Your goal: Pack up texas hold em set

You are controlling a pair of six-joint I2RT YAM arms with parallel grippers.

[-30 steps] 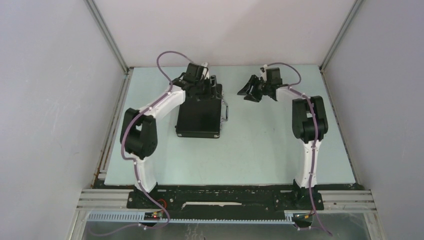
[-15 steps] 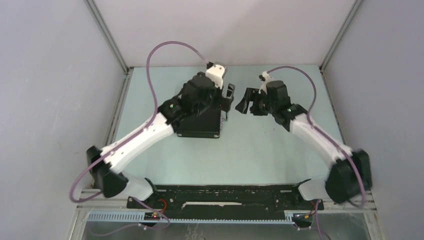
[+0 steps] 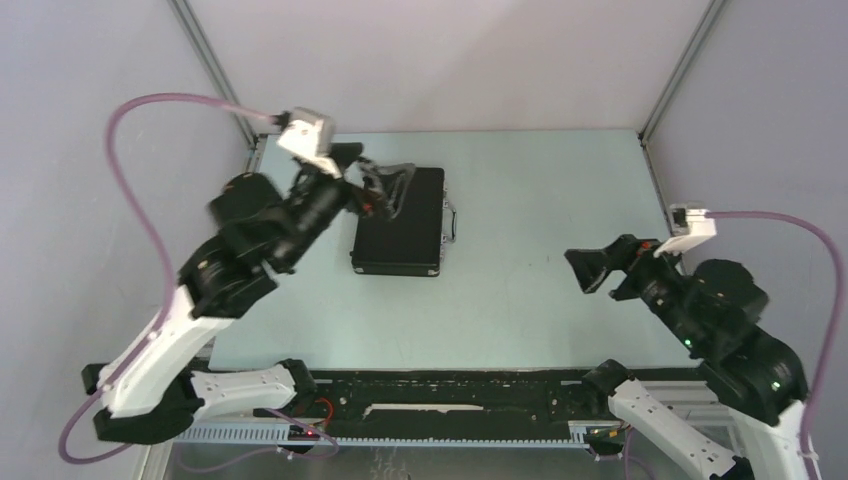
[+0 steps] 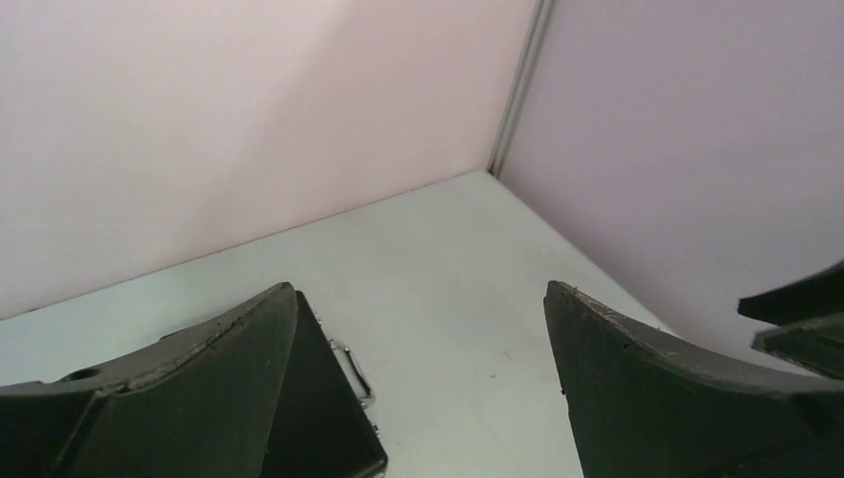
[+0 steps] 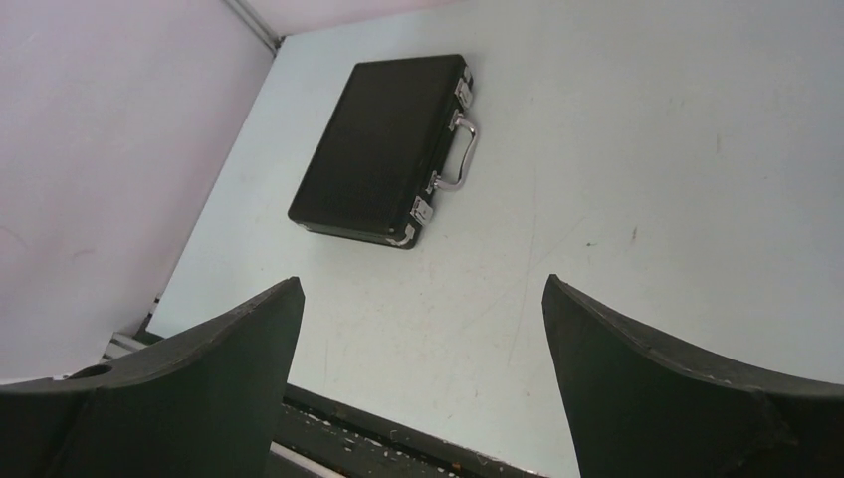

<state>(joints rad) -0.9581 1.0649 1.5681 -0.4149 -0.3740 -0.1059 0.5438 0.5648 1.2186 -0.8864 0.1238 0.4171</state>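
The black rectangular case (image 3: 400, 228) of the texas hold em set lies shut and flat on the table, left of the middle, with its silver handle (image 3: 453, 222) on its right side. No chips, cards or buttons show. My left gripper (image 3: 388, 188) is open and empty, raised over the case's far left part. In the left wrist view (image 4: 419, 287) the case's corner (image 4: 323, 418) shows beside the left finger. My right gripper (image 3: 598, 268) is open and empty, well right of the case. In the right wrist view (image 5: 423, 281) the whole case (image 5: 383, 149) and its latches show.
The pale green table (image 3: 540, 190) has grey walls at the back and on both sides. A black base rail (image 3: 450, 392) runs along the near edge and also shows in the right wrist view (image 5: 378, 438).
Both arms have drawn back from the case. The left gripper has lifted and swung left. The right gripper has moved from beside the handle to the near right.
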